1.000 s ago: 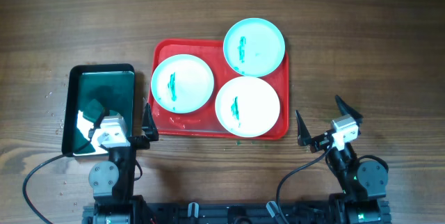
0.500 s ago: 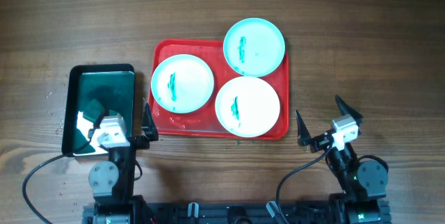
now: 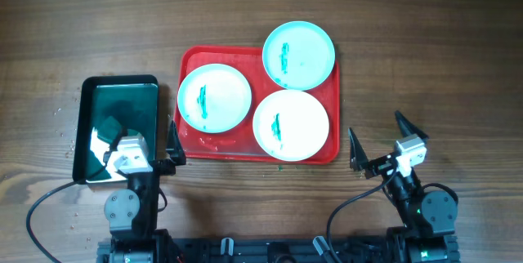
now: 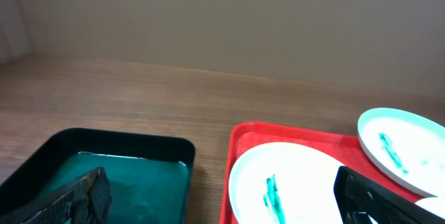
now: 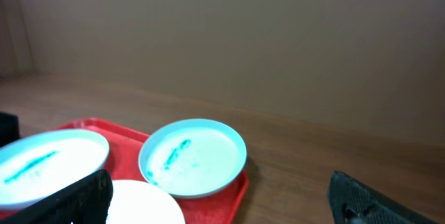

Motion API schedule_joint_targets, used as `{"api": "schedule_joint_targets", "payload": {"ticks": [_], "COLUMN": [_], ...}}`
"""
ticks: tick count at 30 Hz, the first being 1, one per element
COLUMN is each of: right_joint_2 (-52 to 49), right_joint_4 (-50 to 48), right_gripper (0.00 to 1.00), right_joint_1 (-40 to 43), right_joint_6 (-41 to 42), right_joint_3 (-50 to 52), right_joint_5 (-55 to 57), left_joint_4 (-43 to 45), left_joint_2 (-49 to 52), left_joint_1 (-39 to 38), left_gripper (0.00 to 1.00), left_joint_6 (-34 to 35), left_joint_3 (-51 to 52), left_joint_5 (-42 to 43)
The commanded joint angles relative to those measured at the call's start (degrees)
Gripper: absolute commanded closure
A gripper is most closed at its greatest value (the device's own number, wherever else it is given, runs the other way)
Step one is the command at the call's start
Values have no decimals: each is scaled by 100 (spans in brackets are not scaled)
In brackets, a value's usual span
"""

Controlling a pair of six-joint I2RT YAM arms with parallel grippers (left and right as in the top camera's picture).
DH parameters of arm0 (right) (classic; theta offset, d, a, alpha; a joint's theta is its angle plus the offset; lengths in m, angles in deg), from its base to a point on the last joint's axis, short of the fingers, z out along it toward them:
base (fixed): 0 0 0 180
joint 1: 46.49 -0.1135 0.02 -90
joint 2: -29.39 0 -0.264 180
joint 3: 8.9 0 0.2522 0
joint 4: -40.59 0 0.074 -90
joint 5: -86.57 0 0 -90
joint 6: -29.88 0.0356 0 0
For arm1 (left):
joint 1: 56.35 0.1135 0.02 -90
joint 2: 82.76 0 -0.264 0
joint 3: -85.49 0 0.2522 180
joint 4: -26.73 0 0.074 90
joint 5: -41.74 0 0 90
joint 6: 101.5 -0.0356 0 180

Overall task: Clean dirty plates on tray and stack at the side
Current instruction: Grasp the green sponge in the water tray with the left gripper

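Both arms sit at the near edge of the table (image 3: pixel 409 18), low and well back from the work. The left gripper (image 4: pixel 222 182) is spread wide and holds nothing; in the overhead view its inner finger is in the gap between the black basin (image 3: pixel 119 79) and the tray (image 3: pixel 237 53), with its other side over the basin's near end. The right gripper (image 5: pixel 219 182) is also spread wide and holds nothing, over bare wood just off the tray's near right corner. The red tray lies mid-table with its long side running left to right, and all three plates are on it, each with a teal smear. The left plate (image 3: pixel 214 97) overhangs the tray's left rim slightly. The far plate (image 3: pixel 298 55), pale cyan, hangs well past the far rim at the far right corner. The near plate (image 3: pixel 291 124) sits inside the rim, close to the right and near edges. The three plates are packed tight; touching or a hair apart, cannot tell. A wet film and green specks show on the tray floor (image 3: pixel 214 142) at near left, with one speck on the wood by the near rim. The basin holds green liquid and stands just left of the tray, with a narrow strip of wood between them. Bare wood runs all along the far side and right of the tray, with a smaller patch left of the basin.
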Motion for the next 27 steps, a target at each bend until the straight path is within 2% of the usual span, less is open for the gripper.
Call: {"api": "schedule_joint_targets", "payload": {"ticks": [1, 5, 8, 14, 19, 22, 27], "right_joint_2": [-4, -238, -649, -2302, -4024, -5001, -6461], "right_joint_4": [-149, -664, -1027, -1541, -1495, -1357, -378], "right_gripper": [0, 0, 0, 0, 0, 0, 0], "right_joint_1": [-37, -37, -37, -37, -37, -37, -37], "right_joint_6": [592, 660, 647, 643, 645, 664, 662], "right_joint_3": [11, -81, -372, -1408, -2778, -3663, -5246], "right_joint_5": [-105, -356, -378, -761, -1486, -2052, -2487], "left_joint_4": [90, 90, 90, 85, 87, 83, -243], "left_joint_2": [-46, -46, -46, 98, 964, 1773, 3515], "left_joint_1": [-42, -42, -42, -42, -42, -42, -42], "left_gripper": [0, 0, 0, 0, 0, 0, 0], "left_joint_6": [-85, -63, -66, -66, 131, 127, 129], "left_joint_3": [59, -17, -256, -931, -1784, -2374, -3766], "left_joint_5": [-234, 70, -57, -131, -122, 160, 870]}}
